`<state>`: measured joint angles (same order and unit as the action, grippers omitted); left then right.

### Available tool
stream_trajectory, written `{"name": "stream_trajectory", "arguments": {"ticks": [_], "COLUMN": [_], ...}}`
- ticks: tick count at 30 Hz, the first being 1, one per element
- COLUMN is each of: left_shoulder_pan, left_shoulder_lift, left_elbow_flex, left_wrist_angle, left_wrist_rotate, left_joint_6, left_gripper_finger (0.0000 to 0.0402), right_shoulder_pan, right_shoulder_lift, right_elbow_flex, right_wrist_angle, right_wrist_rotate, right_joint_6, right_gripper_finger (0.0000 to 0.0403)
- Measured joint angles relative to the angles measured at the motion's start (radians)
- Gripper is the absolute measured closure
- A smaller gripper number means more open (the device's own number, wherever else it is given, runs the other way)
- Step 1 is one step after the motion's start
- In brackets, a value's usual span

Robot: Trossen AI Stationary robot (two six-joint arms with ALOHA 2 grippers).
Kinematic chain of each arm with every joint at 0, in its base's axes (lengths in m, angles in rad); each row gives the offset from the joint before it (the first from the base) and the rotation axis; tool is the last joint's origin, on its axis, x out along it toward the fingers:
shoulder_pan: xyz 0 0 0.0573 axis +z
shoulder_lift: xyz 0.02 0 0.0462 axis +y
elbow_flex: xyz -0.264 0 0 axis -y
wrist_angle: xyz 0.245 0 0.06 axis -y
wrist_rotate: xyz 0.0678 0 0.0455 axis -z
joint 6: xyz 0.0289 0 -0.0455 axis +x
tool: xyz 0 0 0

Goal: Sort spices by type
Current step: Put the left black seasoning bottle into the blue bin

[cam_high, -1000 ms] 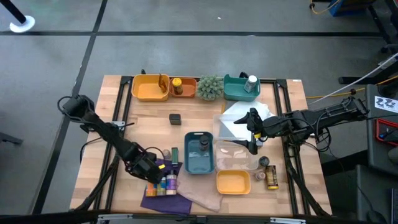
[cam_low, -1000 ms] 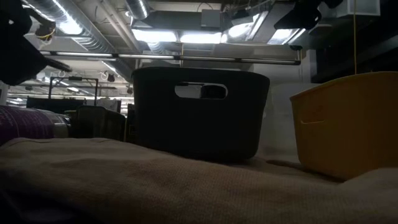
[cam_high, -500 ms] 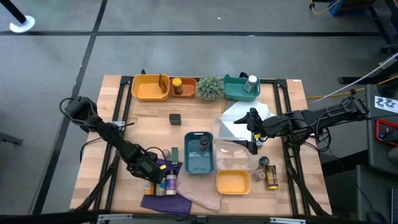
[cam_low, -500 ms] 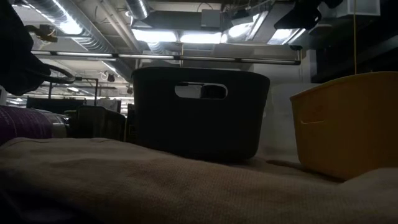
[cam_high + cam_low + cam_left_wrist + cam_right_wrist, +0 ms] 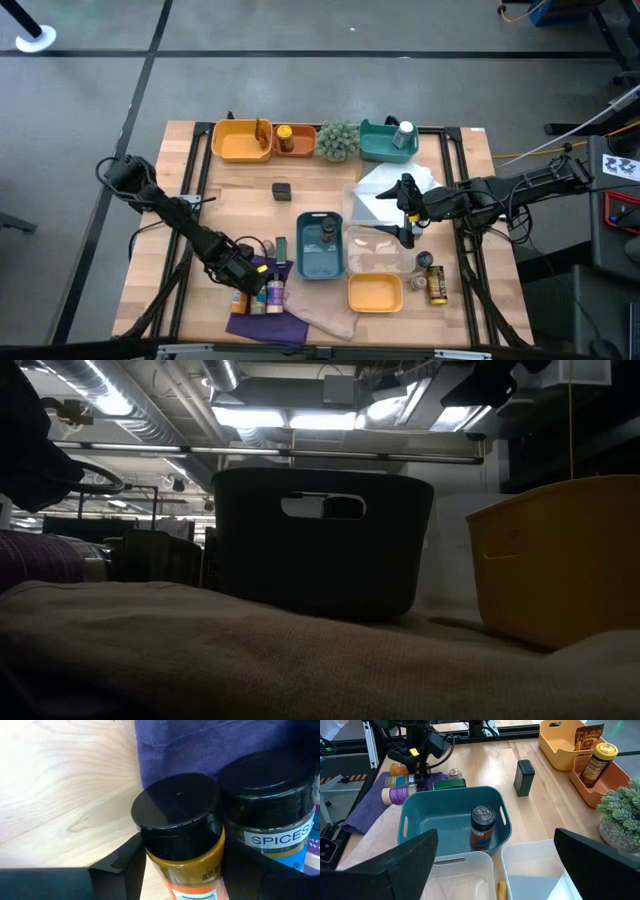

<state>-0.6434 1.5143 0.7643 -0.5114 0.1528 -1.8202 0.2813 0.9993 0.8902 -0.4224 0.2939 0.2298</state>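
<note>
Left tool [image 5: 240, 292] straddles, grip unclear, an orange jar [image 5: 182, 845] beside "SPICES" jar [image 5: 272, 820].

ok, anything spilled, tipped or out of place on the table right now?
No spill shows. One oddity: a purple-labelled jar lies on its side on the purple cloth, while the jar in the blue bin stands upright.

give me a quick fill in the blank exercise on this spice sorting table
1. The left pincer is down at a jar with a ____ lid.
2. One spice jar stands alone inside the ____ bin.
3. The row of jars by the left pincer lies on a ____ cloth.
4. The right pincer holds ____.

Missing words: black; teal; purple; nothing
</note>
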Motion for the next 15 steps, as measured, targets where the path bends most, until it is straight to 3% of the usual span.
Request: {"name": "stream_trajectory", "arguments": {"ticks": [10,15], "left_shoulder_pan": [0.002,0.002], "left_shoulder_lift": [-0.047,-0.117], "left_elbow_flex": [-0.001,-0.001], "left_wrist_angle": [-0.003,-0.004], "left_wrist_rotate": [-0.007,-0.062], "left_joint_6": [0.029,0.045], "left_gripper_finger": [0.0209,0.0207], "right_shoulder_pan": [0.000,0.000], "right_shoulder_lift": [0.000,0.000], "right_elbow_flex": [0.000,0.000], "right_wrist_angle": [0.000,0.000], "right_wrist_rotate": [0.000,0.000], "right_joint_6": [0.000,0.000], "right_gripper_finger": [0.0006,0.0006]}}
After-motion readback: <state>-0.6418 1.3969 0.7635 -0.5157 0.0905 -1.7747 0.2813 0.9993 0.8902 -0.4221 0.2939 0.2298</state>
